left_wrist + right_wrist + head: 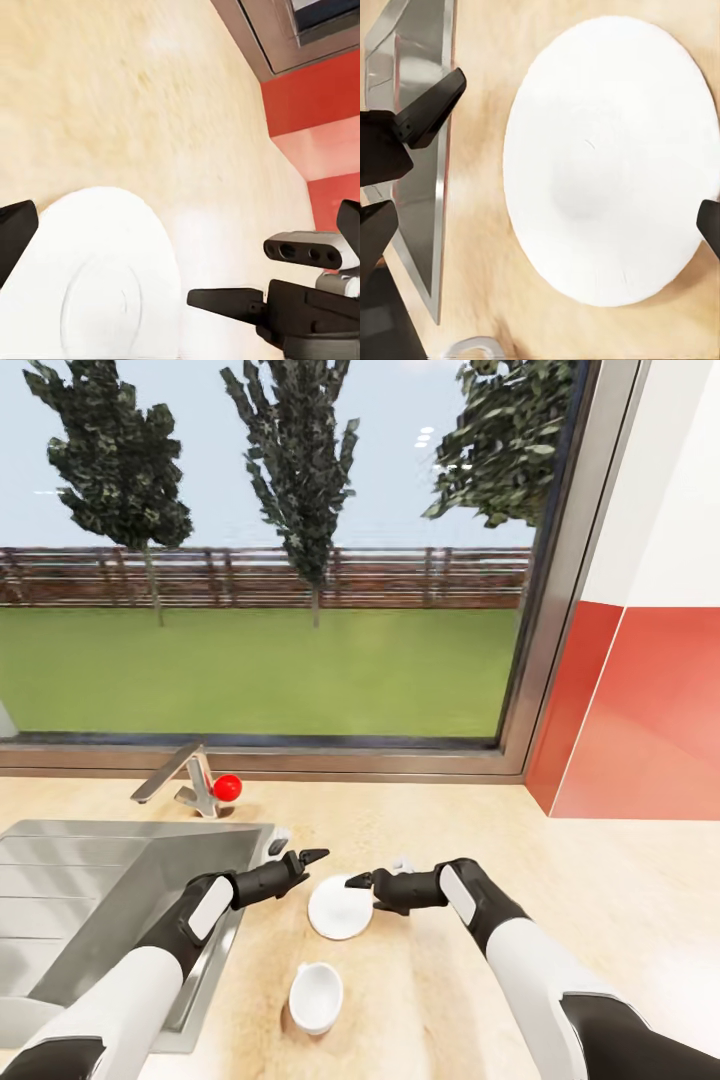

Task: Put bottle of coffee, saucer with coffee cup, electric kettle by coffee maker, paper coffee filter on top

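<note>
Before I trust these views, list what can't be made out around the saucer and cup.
- Saucer: cut off by the left wrist picture's edge.
- Right pincer: head view too small to tell whether it touches the saucer rim.
- Coffee cup: handle not discernible in the head view.
- Sink: cropped at the head view's edge.

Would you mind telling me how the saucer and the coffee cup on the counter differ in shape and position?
The saucer is a flat, wide disc; the coffee cup is a deeper, narrower bowl, open upward. The saucer lies between the left gripper and the right gripper; the cup stands nearer the robot, apart from both grippers and the saucer. Both are plain white and rest on the light wood kitchen countertop.
</note>
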You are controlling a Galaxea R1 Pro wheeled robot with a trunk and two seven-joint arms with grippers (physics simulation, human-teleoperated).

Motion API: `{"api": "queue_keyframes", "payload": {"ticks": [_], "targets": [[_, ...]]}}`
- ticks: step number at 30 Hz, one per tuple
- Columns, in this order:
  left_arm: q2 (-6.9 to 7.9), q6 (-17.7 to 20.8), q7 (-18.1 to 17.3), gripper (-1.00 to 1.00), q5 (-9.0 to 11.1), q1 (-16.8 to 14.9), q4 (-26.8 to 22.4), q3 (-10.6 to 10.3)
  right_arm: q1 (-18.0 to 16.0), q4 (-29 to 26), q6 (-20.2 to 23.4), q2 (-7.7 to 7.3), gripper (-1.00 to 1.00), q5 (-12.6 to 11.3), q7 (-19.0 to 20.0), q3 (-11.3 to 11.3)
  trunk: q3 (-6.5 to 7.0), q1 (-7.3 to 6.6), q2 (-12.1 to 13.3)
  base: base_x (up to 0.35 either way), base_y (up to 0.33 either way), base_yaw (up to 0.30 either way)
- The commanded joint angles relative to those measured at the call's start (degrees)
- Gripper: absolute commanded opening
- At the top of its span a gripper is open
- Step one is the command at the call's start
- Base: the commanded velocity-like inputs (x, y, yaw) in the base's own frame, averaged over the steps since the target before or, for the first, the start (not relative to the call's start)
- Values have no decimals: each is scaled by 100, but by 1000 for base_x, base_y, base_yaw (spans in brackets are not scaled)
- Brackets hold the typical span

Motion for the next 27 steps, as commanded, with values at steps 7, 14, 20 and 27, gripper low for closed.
{"api": "queue_keyframes", "payload": {"ticks": [7, 14, 20, 27], "targets": [[-4, 39, 2, 100, 22, 173, -5, 12, -6, 274, 34, 6, 100, 19, 18, -43, -13, 4, -14, 3, 0, 0], [3, 39, 3, 100, 22, 231, -1, 18, -6, 307, 34, 6, 100, 17, 21, -40, -13, 4, -14, 0, 0, 0], [-3, 42, 10, 100, 22, 238, 0, 19, -6, 310, 32, 6, 100, 17, 20, -40, -13, 4, -14, 0, 0, 0], [-3, 40, 11, 100, 22, 239, 0, 19, -6, 309, 34, 6, 100, 17, 17, -40, -13, 4, -14, 0, 0, 0]]}}
